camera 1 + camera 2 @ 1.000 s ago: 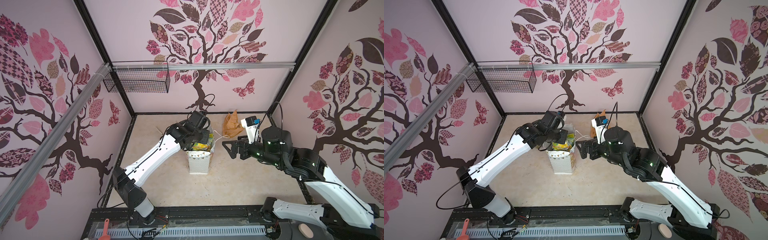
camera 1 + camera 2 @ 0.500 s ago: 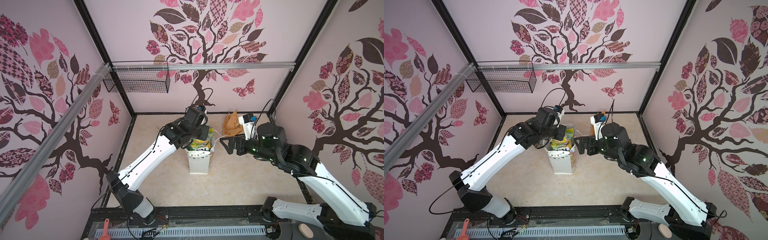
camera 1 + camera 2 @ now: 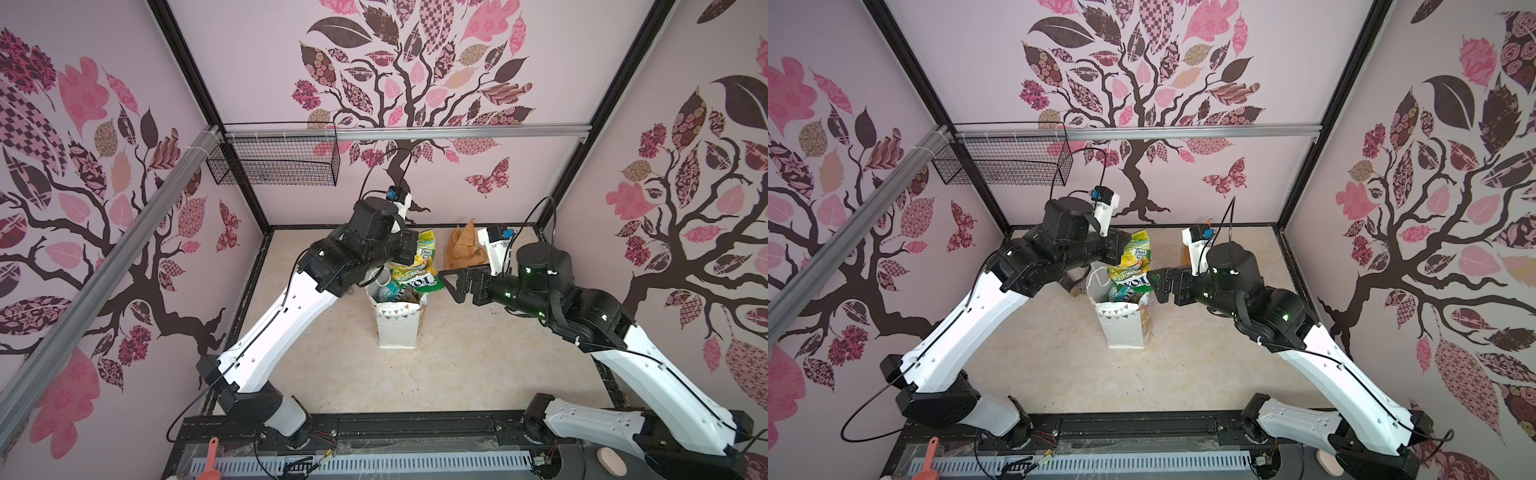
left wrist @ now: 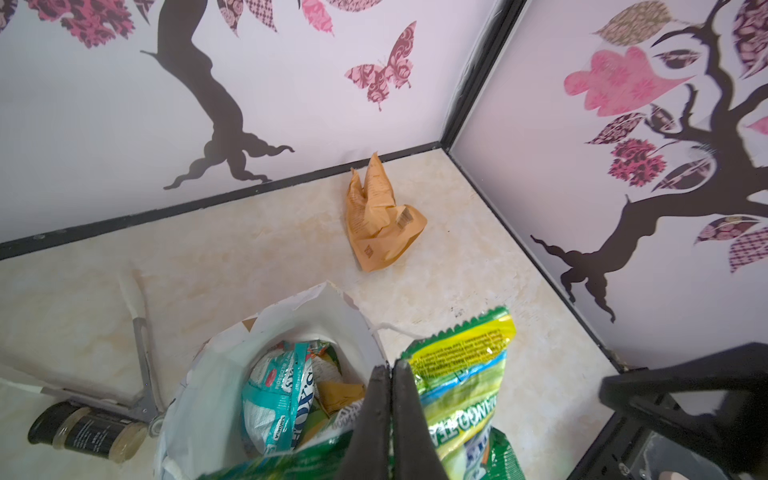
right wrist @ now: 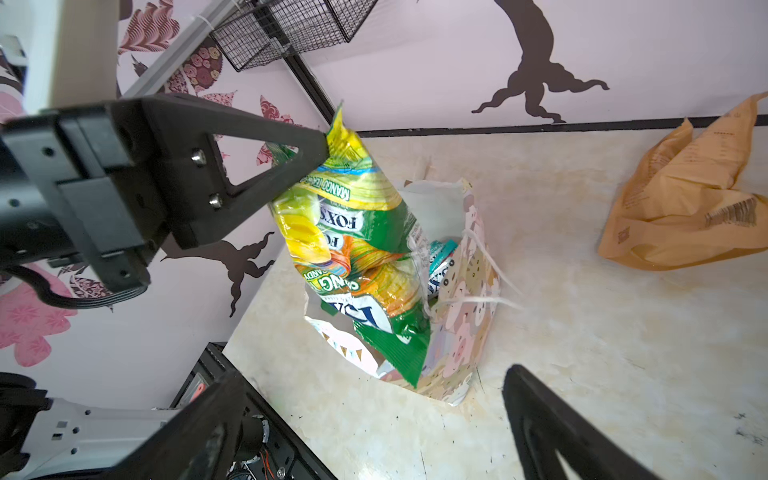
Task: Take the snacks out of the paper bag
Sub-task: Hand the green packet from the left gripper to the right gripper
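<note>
Top views high over whole table (image 3: 457,374); both wrist views close on paper bag (image 4: 212,386)

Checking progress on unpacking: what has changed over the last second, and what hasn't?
The left gripper, shut on a green-and-yellow packet, has raised it higher out of the bag. The right gripper, open, edged slightly toward the bag. The bag and the brown paper stayed put.

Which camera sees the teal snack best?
The left wrist view: it looks down into the paper bag at the teal snack. The right wrist view shows only a sliver; both top views, a tiny patch.
</note>
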Controlling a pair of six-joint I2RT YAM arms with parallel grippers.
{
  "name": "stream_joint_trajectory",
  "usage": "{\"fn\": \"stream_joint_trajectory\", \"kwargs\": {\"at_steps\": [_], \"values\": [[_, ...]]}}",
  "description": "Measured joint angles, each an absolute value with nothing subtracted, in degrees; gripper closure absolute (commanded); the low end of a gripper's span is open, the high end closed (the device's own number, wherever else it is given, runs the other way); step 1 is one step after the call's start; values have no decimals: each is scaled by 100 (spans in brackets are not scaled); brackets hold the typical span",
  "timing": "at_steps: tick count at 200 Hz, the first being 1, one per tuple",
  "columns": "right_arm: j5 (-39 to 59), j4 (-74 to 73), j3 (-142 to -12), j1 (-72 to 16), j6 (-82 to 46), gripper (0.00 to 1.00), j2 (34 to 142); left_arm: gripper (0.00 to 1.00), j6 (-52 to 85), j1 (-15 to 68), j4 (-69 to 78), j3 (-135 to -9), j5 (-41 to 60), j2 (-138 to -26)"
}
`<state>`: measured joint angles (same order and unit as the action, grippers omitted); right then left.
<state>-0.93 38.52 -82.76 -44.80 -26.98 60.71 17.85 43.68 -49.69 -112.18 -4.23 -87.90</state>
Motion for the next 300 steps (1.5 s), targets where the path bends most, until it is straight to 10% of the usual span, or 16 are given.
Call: {"fn": "stream_joint_trajectory", "kwargs": {"at_steps": [121,258,300], "values": [[381,2471,-7581,-4405,-2696,3,6082,100,2329,4392,-5194,-12055,322,-8792],[893,1925,-7461,-4359,-2829,59,6217,100,2403,4399,-5190,-12020,346,-8757],[987,1868,-7461,-4357,-2871,80,6281,77,2359,4399,-5107,-11843,196,-8573]]}}
